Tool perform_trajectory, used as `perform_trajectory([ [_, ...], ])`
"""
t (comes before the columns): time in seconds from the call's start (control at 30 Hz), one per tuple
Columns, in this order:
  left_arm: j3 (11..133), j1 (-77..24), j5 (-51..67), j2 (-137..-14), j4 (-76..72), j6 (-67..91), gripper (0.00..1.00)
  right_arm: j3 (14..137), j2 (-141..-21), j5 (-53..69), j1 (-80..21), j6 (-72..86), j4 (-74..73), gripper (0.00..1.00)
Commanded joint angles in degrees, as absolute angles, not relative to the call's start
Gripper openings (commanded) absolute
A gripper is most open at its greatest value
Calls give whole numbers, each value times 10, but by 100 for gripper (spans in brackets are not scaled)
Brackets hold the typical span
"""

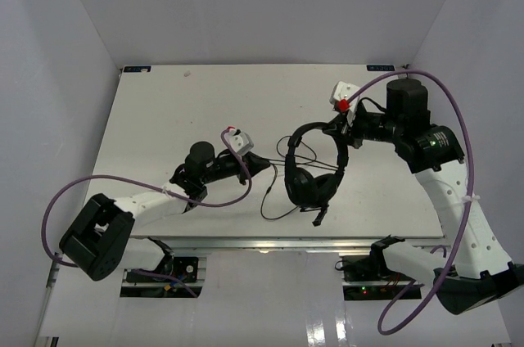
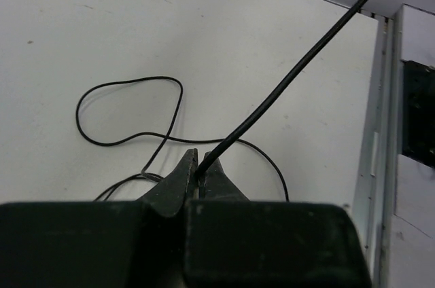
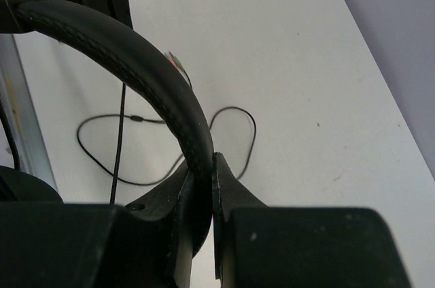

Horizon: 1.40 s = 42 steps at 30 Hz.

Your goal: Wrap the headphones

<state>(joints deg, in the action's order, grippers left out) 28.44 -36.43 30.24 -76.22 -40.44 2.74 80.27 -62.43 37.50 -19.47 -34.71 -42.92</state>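
Observation:
The black headphones [image 1: 314,173] hang with the earcups low and the headband [image 3: 139,49] arched upward. My right gripper [image 1: 341,129] is shut on the headband, which its tips [image 3: 202,166] pinch from both sides. The thin black cable [image 2: 299,70] runs taut up and to the right out of my left gripper [image 2: 198,166], which is shut on it just left of the earcups [image 1: 266,164]. Slack cable lies in loops on the table [image 2: 129,83], also showing below the headband as the cable loop [image 3: 234,113]. A small boom mic [image 1: 320,214] sticks out under the earcups.
The white table [image 1: 180,110] has walls on three sides. Its metal front edge [image 2: 380,166] runs well away from the left gripper. Thick purple robot cables [image 1: 57,200] arc off each arm, the right one [image 1: 458,118] looping high over the wrist.

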Motion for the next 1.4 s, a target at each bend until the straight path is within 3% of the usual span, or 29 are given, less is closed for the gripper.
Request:
perform_trajectory([
  [0.0, 351, -341, 404, -717, -205, 59, 1, 741, -586, 226, -237, -426, -424, 8],
  [0.2, 450, -334, 468, -713, -55, 90, 2, 675, -568, 93, -265, -444, -352, 8],
  [0.57, 530, -334, 588, -751, 20, 172, 7, 606, -583, -109, -333, -492, -228, 8],
  [0.97, 586, -310, 558, -783, 59, 219, 5, 592, -580, -86, -364, -521, -217, 8],
  [1.37, 599, -303, 652, -777, -49, 366, 9, 574, -601, -152, -370, -461, -155, 8],
])
